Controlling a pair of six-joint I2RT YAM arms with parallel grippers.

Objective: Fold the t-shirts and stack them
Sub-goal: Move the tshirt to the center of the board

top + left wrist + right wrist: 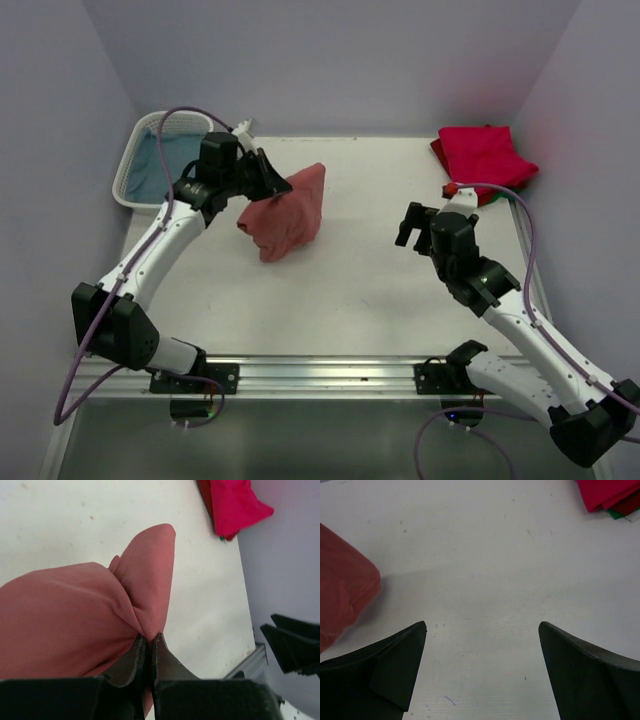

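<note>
Your left pincer (149, 637) is clamped tight on a pinch of the dusty salmon-red t-shirt (288, 215). The shirt hangs bunched from it over the far left part of the white surface (380, 290); you cannot tell whether its lower folds touch down. Your right pincer (482, 625) stands wide open with nothing between its fingers, well apart from that shirt. The crimson-pink t-shirt (485, 155) lies folded at the far right corner, on top of a green t-shirt (620, 514) of which only an edge shows. A white lattice basket (135, 175) sits at the far left corner, with pale blue cloth (170, 155) inside.
</note>
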